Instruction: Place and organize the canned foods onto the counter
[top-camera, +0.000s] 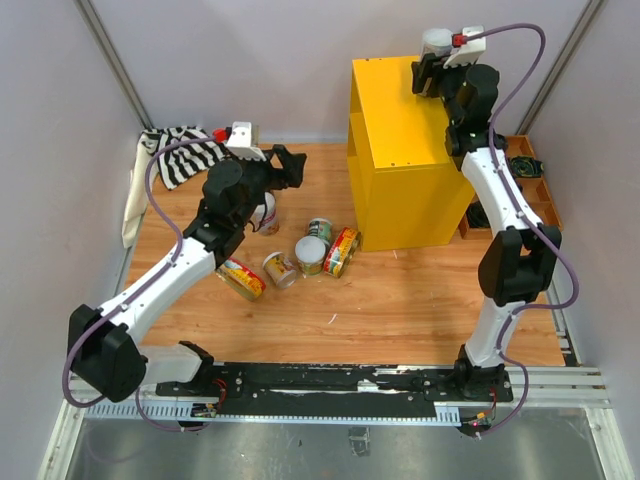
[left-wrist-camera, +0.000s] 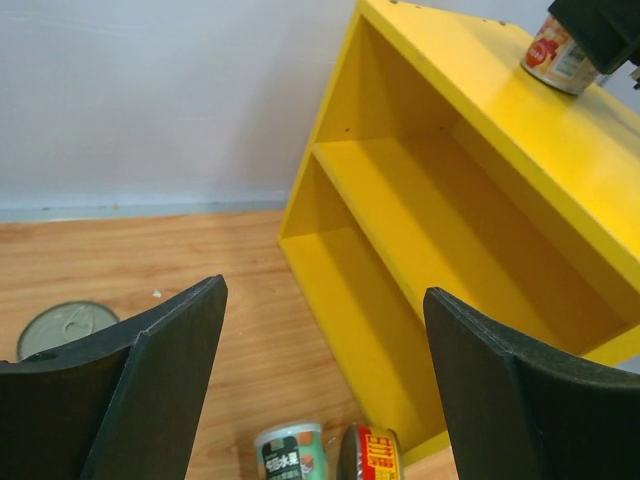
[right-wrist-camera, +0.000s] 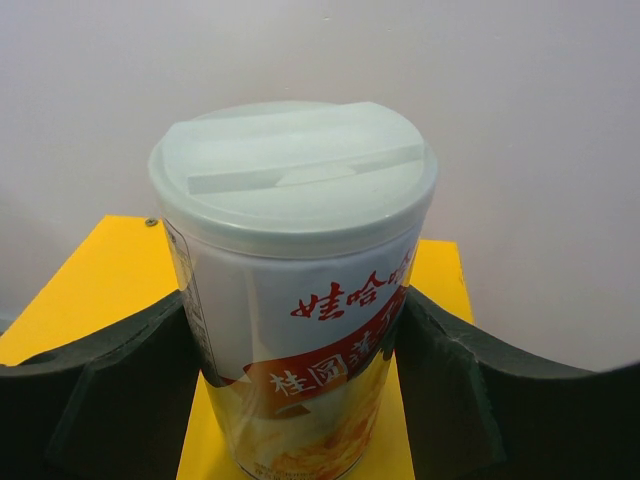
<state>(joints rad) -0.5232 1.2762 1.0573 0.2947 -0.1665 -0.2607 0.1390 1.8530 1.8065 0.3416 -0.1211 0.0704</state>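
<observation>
Wooden tabletop (top-camera: 420, 300) nearest me: loose cans (top-camera: 310, 255) lie on their sides or stand left of the counter (top-camera: 405, 170), closest to my left gripper (top-camera: 292, 166), jaws apart and empty. Farther back, above the counter's top, my right gripper (right-wrist-camera: 300, 390) clamps an upright white-lidded can (right-wrist-camera: 295, 230).

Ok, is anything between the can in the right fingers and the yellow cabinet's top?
Nothing visible. The white-lidded cylindrical can sits between the right fingers directly over the tall yellow box cabinet, whose top shows bare yellow around it.
</observation>
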